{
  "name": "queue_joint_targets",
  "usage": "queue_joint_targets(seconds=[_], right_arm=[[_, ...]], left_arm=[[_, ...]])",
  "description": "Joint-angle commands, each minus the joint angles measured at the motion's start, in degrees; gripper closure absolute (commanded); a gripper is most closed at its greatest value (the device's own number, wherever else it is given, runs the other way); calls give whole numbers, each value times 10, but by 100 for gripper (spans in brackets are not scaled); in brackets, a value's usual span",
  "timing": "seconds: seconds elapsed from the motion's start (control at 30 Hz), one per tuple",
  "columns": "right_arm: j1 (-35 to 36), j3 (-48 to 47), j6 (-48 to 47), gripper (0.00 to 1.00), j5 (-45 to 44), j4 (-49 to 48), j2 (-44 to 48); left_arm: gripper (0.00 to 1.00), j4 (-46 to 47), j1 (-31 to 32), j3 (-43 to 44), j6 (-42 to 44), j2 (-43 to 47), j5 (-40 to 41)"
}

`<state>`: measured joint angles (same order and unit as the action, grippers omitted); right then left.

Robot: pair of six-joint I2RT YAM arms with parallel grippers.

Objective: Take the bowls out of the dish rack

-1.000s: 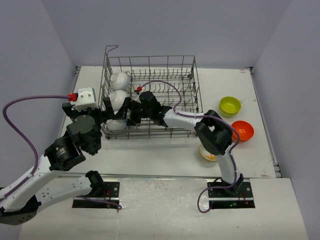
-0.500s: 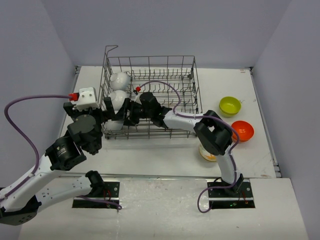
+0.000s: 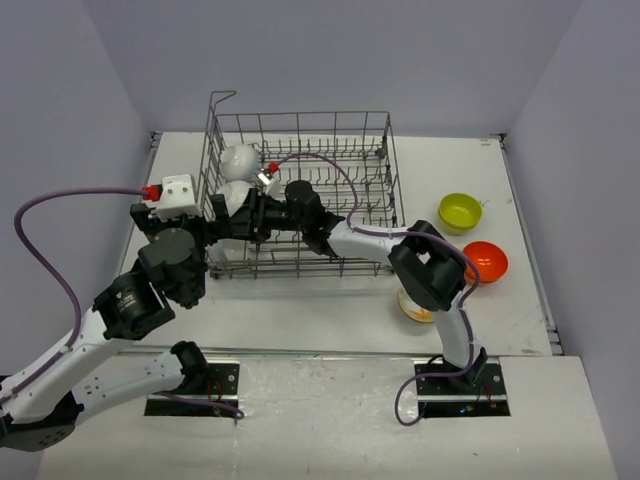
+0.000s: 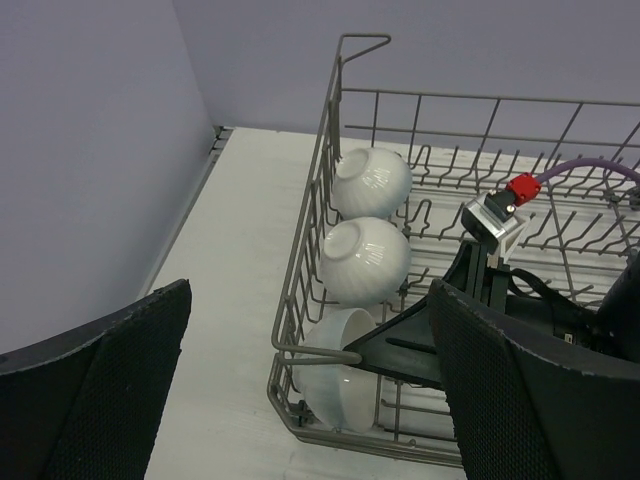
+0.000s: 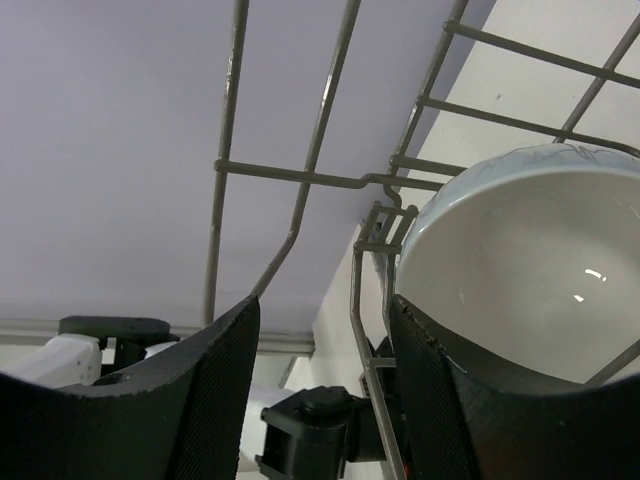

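Overhead view: the dish rack (image 3: 300, 114) sits upper middle on the table (image 3: 300, 300), with three bowls standing on edge in a row down its left side. The right gripper (image 5: 325, 310) is reached into the rack at the lowest white bowl (image 4: 330, 385). Its fingers are partway apart, with rack wire in the gap and one finger right at the bowl's rim. Honestly can't tell if it's pinching anything.

The left gripper (image 4: 310, 288) hangs just outside the rack's left wall, spread wide, holding nothing. The middle white bowl (image 4: 365, 260) and top white bowl (image 4: 372, 182) are untouched. Over at the right of the table, a yellow-green bowl (image 3: 460, 210) and an orange bowl (image 3: 486, 262) sit near each other.
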<state>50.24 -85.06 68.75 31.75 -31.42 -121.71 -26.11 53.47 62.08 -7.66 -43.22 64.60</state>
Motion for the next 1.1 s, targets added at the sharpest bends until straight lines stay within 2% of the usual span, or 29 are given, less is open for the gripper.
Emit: queue_joint_targets(seconds=[0.0,0.07,0.2,0.3,0.4,0.63,0.83,0.87,1.03,1.07], right_arm=[[5,25,16,43,31,-95,-19],[5,17,16,42,30,-78,-26],[5,-55,-20,38,-3,117,-50],[5,-40,-20,38,-14,111,-49],[6,-61,-23,42,8,111,-62],[11,-112,-49,47,8,176,-78],[18,-146,-56,59,12,206,-104],[18,-147,-53,69,17,203,-107],[20,-135,-38,78,23,175,-100],[20,-134,-33,83,25,171,-96]], left_arm=[[0,23,-7,-3,13,-1,-3],[0,22,-9,-3,12,-1,-4],[0,21,-10,-4,13,-1,-4],[0,23,-11,-5,13,1,-4],[0,26,-14,-6,16,1,-8],[0,26,-16,-6,16,3,-12],[0,26,-19,-9,17,2,-14],[0,26,-20,-9,17,2,-14],[0,29,-24,-12,18,2,-16],[0,29,-25,-12,19,3,-16]])
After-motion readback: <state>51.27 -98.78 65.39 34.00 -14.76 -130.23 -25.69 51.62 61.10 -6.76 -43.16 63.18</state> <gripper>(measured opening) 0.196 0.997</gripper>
